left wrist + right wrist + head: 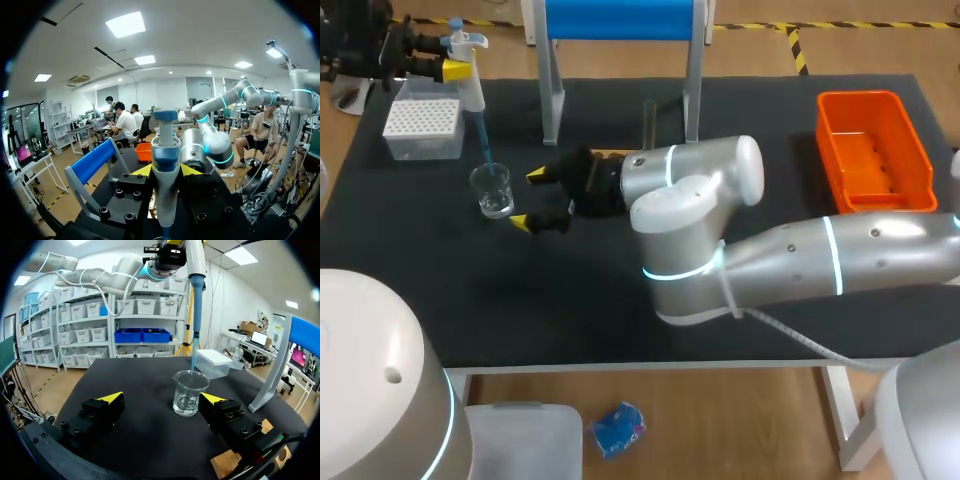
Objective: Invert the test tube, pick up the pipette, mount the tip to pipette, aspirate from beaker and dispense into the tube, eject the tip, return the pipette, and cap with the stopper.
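Pipette held over the beaker, tip dipped inside.

My left gripper [165, 171] is clamped on the pipette [165, 150] from both sides and holds it upright, its blue tip [486, 150] reaching down past the rim of the beaker [493, 190] on the black table [570, 300]. My right gripper [528, 198] sits low over the table with its fingers spread wide and nothing in them, the beaker just ahead of their tips.

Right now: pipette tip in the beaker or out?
In: the pipette tip ends just inside the beaker rim in the right wrist view. Touching liquid: no.
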Robot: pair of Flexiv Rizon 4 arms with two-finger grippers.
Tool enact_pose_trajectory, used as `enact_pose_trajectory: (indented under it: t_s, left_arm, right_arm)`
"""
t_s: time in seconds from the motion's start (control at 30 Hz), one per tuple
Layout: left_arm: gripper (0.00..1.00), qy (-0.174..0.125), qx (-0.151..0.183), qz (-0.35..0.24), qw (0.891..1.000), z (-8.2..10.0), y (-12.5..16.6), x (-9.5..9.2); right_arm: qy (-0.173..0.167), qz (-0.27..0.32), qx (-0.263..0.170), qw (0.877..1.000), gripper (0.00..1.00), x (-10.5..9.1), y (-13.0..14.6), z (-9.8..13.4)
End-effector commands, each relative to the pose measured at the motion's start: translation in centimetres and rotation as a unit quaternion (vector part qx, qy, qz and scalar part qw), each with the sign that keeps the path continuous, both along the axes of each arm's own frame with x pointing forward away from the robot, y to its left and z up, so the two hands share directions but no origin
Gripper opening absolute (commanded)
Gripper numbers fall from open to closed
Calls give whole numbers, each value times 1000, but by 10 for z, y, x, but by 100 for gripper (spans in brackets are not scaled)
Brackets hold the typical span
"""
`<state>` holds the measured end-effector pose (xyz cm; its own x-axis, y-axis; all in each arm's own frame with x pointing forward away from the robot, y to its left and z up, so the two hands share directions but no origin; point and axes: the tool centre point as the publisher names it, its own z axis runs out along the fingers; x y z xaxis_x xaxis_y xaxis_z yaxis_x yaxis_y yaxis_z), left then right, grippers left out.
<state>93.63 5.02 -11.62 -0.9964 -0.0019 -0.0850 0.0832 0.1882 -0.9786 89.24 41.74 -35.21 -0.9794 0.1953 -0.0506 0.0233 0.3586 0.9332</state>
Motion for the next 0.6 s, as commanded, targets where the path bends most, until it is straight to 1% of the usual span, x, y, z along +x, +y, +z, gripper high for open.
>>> enact_pose_trajectory:
  t_s: [0.03,0.53,0.6]
  left_arm:
    - [0,-1,-1,0,1000,0,0,0]
    - [0,-1,-1,0,1000,0,0,0]
    - [0,3,4,3,1000,-1,-2,2]
  right_arm:
    - [-5,-10,3,1000,100,0,9,-5]
    - [-5,-10,3,1000,100,0,9,-5]
    - [-5,-10,3,1000,100,0,9,-5]
